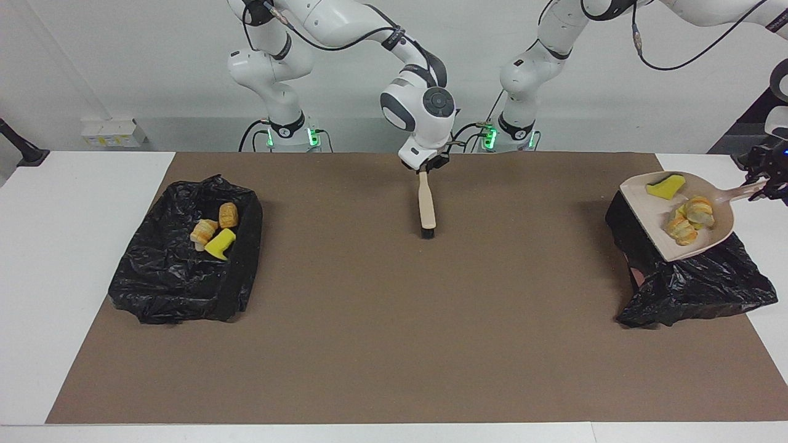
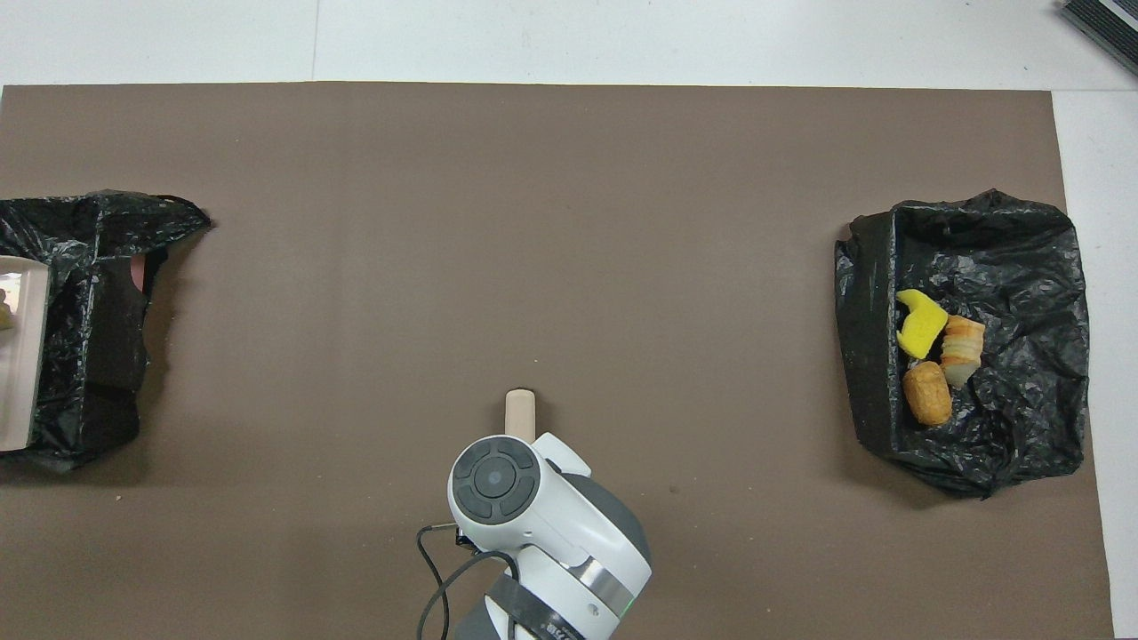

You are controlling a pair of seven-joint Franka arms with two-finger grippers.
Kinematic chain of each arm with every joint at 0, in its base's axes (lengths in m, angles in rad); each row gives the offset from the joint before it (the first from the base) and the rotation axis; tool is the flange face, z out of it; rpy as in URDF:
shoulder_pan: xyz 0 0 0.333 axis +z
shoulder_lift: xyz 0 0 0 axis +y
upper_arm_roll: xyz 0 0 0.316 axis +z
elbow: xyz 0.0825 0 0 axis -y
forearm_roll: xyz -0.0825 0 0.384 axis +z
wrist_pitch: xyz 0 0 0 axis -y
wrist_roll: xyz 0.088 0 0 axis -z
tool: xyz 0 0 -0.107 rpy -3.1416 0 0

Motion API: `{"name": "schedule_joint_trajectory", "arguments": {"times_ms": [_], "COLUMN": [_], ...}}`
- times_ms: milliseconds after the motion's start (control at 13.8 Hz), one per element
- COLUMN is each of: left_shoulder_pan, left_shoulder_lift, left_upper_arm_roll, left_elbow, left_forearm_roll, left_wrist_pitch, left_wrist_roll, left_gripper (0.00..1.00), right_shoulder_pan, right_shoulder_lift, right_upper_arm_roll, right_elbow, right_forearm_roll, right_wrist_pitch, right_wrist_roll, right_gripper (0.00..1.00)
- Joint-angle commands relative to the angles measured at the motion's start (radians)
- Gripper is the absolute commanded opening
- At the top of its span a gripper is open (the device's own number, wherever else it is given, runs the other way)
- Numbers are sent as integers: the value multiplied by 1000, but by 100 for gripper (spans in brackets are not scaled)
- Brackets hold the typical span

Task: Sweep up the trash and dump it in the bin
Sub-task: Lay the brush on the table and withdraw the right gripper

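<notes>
Whereas the overhead view shows only the dustpan [image 2: 22, 373] edge at nine o'clock, the facing view shows trash [image 1: 684, 229] in it above the bin [image 1: 708, 289], left gripper [image 1: 761, 184] clenching its handle; right gripper [image 1: 425, 165] at the brush [image 1: 425, 206], grasp impossible to tell.

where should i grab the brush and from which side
Take the brush by the top of its slim beige handle, the end nearest the robots, and come down from above. The bristle end points away from the robots and the handle runs straight toward them. The right hand is right over that handle end.
</notes>
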Motion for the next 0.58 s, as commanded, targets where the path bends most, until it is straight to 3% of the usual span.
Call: {"name": "schedule_joint_trajectory", "arguments": {"times_ms": [0,289,506], "left_shoulder_pan": [-66,-102,-123], "left_shoulder_lift": [-8,-47,-82], "left_upper_arm_roll": [9,7,7], "left_elbow": [-27,-84,-147], "left_forearm_roll": [164,356,474], "left_wrist_pitch": [22,29,55], "left_wrist_roll": [-124,-248,-337], "left_gripper": [0,0,0], "right_shoulder_pan": [-23,-32,-32], "right_shoulder_lift": [-8,-78,-136], "right_upper_arm_roll": [-20,-147,-306], "right_elbow": [47,90,116], "right_forearm_roll": [-63,-90,-100], "right_wrist_pitch": [-18,-18,-30], "right_wrist_roll": [-15,-44,-183], "right_gripper": [100,100,100]}}
